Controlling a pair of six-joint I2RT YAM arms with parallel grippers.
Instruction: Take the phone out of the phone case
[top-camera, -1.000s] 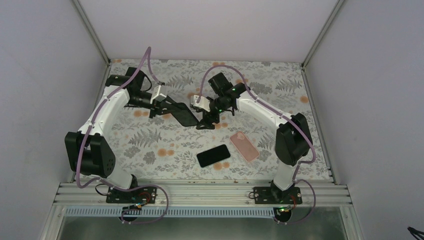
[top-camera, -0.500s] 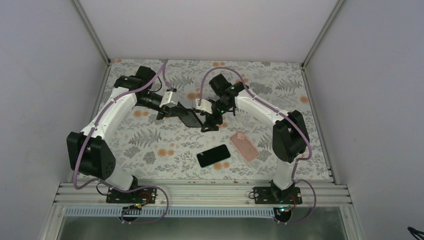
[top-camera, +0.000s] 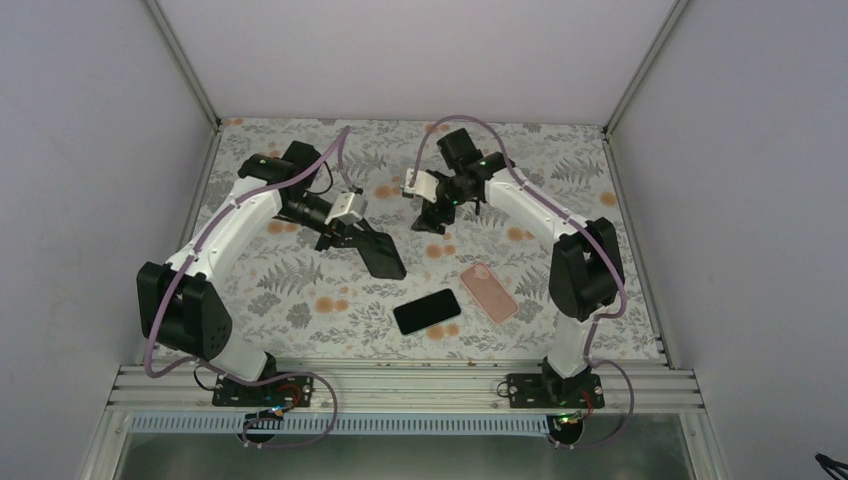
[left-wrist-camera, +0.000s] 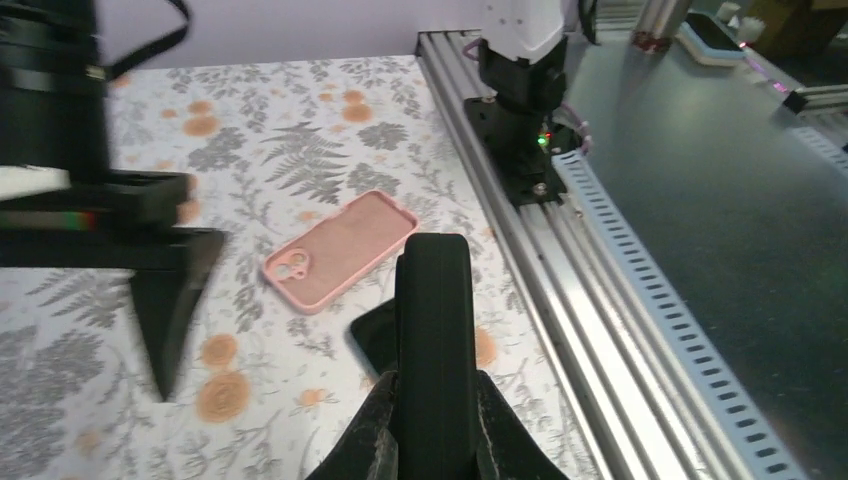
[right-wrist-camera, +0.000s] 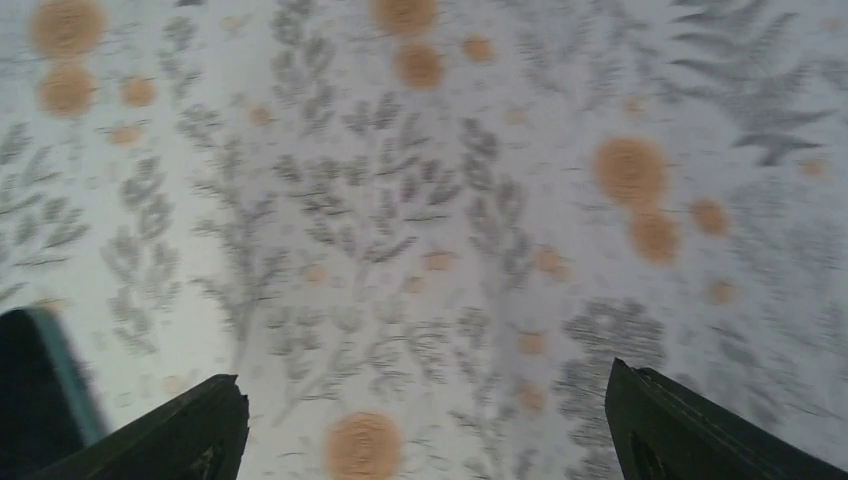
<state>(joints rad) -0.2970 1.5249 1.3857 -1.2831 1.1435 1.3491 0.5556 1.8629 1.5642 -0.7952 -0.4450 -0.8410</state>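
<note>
My left gripper (top-camera: 362, 232) is shut on a black phone case (top-camera: 382, 252) and holds it tilted above the mat. In the left wrist view the case (left-wrist-camera: 432, 300) stands edge-on between my fingers (left-wrist-camera: 375, 432); I cannot tell whether a phone is inside. My right gripper (top-camera: 430, 222) is open and empty, apart from the case, over the mat at the far middle. In the right wrist view its fingertips (right-wrist-camera: 205, 425) are spread wide over bare mat, with the black phone's dark edge (right-wrist-camera: 40, 390) at the lower left. A black phone (top-camera: 427, 311) lies flat near the front.
A pink phone case (top-camera: 489, 291) lies open side up right of the black phone; it also shows in the left wrist view (left-wrist-camera: 340, 248). The metal rail (top-camera: 400, 385) runs along the near edge. White walls close the left, right and far sides.
My right gripper has pulled back from the black case toward the far side. My left gripper has carried the case to the right and nearer.
</note>
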